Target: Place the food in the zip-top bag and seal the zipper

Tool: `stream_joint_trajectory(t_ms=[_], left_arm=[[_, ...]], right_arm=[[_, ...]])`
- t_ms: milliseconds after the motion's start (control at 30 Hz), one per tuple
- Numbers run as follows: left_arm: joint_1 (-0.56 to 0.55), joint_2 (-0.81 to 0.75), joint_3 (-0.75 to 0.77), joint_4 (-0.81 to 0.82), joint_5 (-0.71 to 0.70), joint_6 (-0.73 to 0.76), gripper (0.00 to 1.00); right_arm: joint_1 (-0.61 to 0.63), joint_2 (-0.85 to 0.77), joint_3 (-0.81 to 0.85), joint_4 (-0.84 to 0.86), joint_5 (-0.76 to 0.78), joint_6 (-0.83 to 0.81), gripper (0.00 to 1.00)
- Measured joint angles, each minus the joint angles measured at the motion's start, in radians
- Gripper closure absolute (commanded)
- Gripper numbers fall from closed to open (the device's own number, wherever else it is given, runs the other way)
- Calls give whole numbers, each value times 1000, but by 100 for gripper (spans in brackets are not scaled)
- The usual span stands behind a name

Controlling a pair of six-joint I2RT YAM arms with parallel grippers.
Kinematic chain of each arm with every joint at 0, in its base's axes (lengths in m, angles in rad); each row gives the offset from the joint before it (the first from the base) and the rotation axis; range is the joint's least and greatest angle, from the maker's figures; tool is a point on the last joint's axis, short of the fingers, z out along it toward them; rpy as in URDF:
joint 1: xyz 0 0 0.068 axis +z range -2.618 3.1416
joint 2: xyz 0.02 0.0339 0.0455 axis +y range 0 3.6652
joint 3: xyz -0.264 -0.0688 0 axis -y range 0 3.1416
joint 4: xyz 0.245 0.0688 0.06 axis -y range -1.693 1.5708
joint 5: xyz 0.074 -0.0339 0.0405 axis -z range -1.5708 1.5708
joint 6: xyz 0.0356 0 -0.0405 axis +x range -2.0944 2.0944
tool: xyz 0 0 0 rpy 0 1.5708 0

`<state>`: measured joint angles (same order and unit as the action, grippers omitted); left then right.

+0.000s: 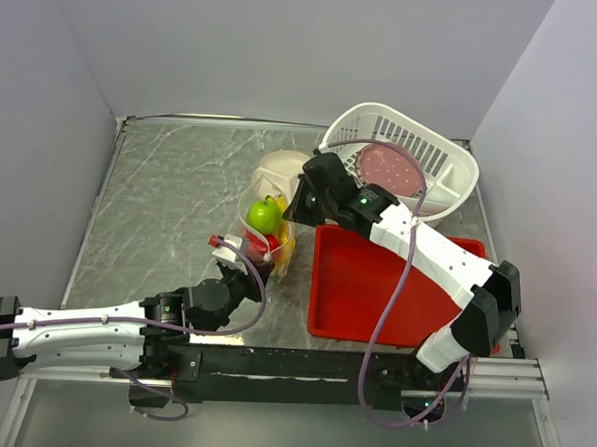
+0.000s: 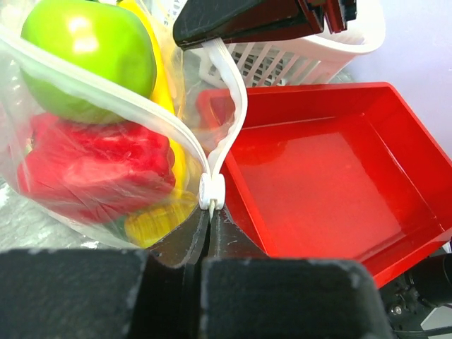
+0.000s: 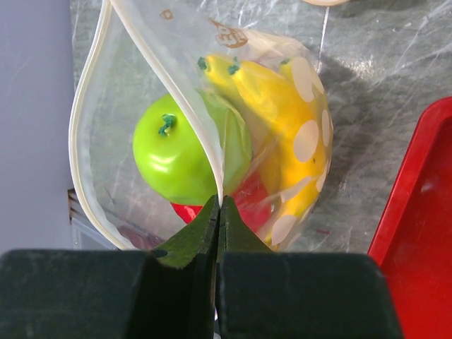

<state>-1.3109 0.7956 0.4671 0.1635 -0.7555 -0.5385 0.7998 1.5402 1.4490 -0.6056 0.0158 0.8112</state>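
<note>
Grey marble table (image 1: 170,197) below, and the zip-top bag (image 3: 120,92) is held between both grippers. Now the left gripper (image 2: 210,229) is clenched on the zipper (image 2: 229,92) at its white end tab, while the right gripper (image 3: 219,212) pinches one side of the open rim. The mouth gapes open. Just beyond the right fingertips, inside the bag: green apple (image 3: 176,152), banana (image 3: 275,106), red pepper (image 2: 99,162). A red tray (image 2: 318,176) lies right of the left fingers.

The clear, white-dotted zip-top bag (image 3: 305,140), hanging between the left tool (image 2: 210,220) and right tool (image 3: 219,209), holds a green apple (image 3: 180,159), yellow banana (image 3: 279,116) and red pepper (image 2: 99,166), its zipper (image 2: 232,106) gaping, pinched by both.
</note>
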Motion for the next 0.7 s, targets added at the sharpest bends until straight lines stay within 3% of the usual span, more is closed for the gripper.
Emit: stream_joint_trajectory(t_ms=[233,533,600,700], left_arm=[[0,-16,-32,40,33,24,99],[0,30,-36,83,82,61,99],[0,40,-36,91,85,69,99],[-1,51,-36,107,85,78,99]], right_arm=[[0,-2,-7,6,3,3,100],[0,-30,-41,-1,30,5,62],[0,-39,-43,-14,33,10,48],[0,-58,-43,-40,37,27,43]])
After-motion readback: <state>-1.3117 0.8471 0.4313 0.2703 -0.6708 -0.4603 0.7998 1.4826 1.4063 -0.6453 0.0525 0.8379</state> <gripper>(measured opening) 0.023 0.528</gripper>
